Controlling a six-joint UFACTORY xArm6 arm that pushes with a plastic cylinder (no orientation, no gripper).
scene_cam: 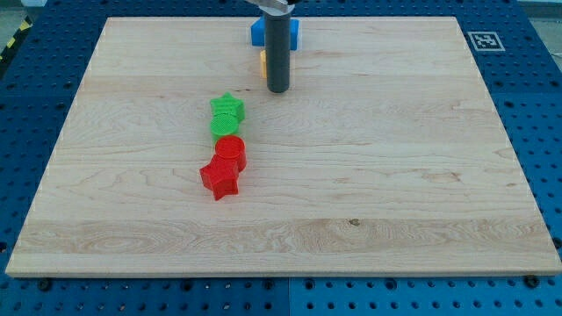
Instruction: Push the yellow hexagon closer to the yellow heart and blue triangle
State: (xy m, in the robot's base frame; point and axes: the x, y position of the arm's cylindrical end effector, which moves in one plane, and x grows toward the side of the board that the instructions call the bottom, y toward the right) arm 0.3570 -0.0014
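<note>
Red star (219, 179) nearest, not part of job. My tip (277, 89), bare rod, no fingers, just in front of half-hidden yellow block (262, 64). Blue block (258, 33) just behind. Looks nearly done; shapes hard to tell.

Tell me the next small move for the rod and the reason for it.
Probably a short push toward the view's top. My tip sits just in front of a yellow block, mostly hidden behind the rod, and a blue block lies just beyond it at the board's top edge. I cannot make out the yellow heart, so keep the push small.
</note>
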